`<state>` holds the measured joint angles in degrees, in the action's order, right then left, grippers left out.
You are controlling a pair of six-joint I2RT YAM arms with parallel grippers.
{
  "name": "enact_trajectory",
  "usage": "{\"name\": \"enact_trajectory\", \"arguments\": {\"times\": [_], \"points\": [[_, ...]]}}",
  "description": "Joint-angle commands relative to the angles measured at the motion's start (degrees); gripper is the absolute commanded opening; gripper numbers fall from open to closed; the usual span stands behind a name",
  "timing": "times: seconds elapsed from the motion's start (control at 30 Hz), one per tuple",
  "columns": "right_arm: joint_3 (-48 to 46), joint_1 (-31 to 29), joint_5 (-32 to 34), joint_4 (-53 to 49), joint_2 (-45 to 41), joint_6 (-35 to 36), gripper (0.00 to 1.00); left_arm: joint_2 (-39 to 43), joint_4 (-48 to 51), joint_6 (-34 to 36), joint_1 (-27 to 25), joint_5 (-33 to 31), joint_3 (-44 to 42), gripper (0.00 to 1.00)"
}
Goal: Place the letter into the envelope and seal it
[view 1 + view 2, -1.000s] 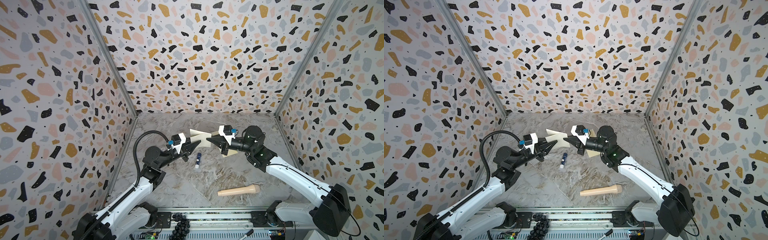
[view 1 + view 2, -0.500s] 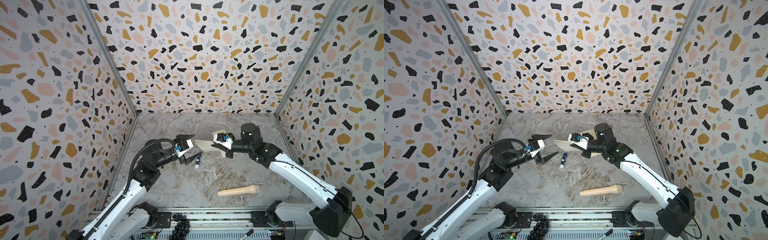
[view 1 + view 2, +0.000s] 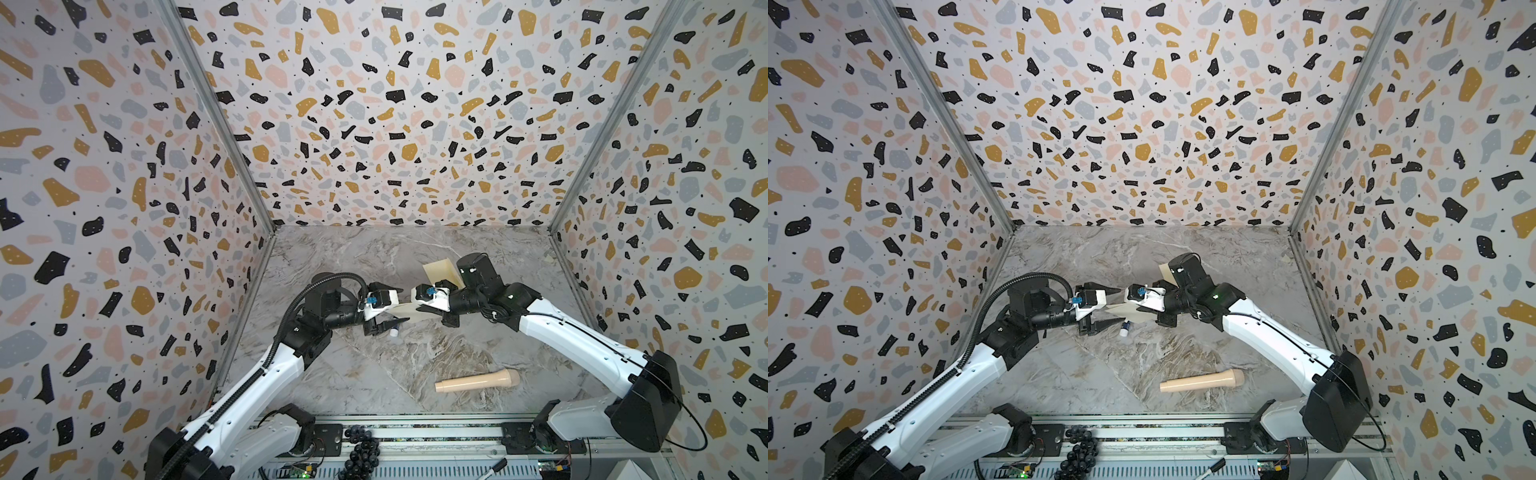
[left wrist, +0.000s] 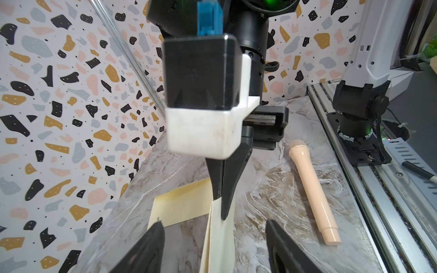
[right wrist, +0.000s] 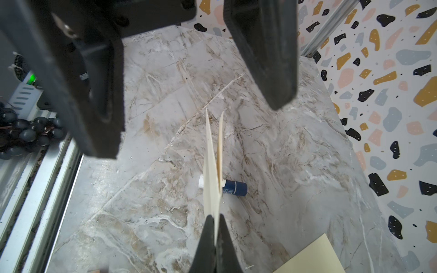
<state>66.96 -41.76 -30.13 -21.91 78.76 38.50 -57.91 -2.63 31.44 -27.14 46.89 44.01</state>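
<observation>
My right gripper (image 3: 428, 309) is shut on the letter (image 3: 409, 312), a cream sheet folded double with a tan inner face, held on edge above the table. In the right wrist view the letter (image 5: 211, 179) sticks out from the closed fingertips, and its two layers splay apart at the far end. My left gripper (image 3: 401, 305) is open; its fingers (image 4: 279, 238) straddle the letter's free end (image 4: 220, 241) without pinching it. The pale yellow envelope (image 3: 438, 270) lies flat on the table behind the right wrist, partly hidden by it.
A blue and white glue stick (image 3: 393, 331) lies on the marble table under the letter. A beige microphone-shaped object (image 3: 478, 380) rests near the front. Dark grapes (image 3: 361, 444) sit on the front rail. Patterned walls close in three sides.
The left gripper has let go of the paper and opened, then come back round its free end. The right gripper has turned and lowered with the letter still in it.
</observation>
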Motion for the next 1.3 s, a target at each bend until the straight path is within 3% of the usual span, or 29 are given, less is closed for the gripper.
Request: {"name": "enact_trajectory", "arguments": {"times": [0.0, 0.3, 0.6, 0.77, 0.93, 1.03, 1.2, 1.27], "points": [[3.06, -0.76, 0.07, -1.17, 0.02, 1.30, 0.00, -1.03, -0.88, 1.08, -0.56, 2.29, 1.96, 0.62], [4.08, -2.18, 0.04, -1.00, 1.09, 2.10, 0.00, -4.05, 0.61, 1.87, -0.73, 2.83, 2.49, 0.36], [4.21, -2.98, 0.42, -0.81, 1.13, 2.19, 0.04, -3.70, -0.26, 1.61, -0.82, 1.53, 1.62, 0.00], [3.68, -2.85, 1.77, 0.60, 0.18, -0.04, 0.20, -3.27, -1.45, 0.94, -0.81, 1.36, 1.34, 0.00], [2.21, -1.76, -0.38, 3.49, -1.83, -2.82, 0.27, -2.40, -3.20, 0.11, -0.81, 1.13, 0.57, 0.00], [2.16, -1.43, -2.84, 3.88, -2.13, -3.50, 0.24, -2.31, -3.52, -0.16, -0.81, 0.92, 0.46, 0.00], [2.02, -0.33, -3.68, 3.28, -1.69, -4.39, 0.09, -1.61, -4.49, -0.68, -0.81, 0.43, 0.22, 0.00], [1.74, 0.65, -4.38, 3.03, -1.51, -4.87, 0.08, -1.14, -5.24, -0.83, -0.80, 0.07, -0.04, 0.00]]}}
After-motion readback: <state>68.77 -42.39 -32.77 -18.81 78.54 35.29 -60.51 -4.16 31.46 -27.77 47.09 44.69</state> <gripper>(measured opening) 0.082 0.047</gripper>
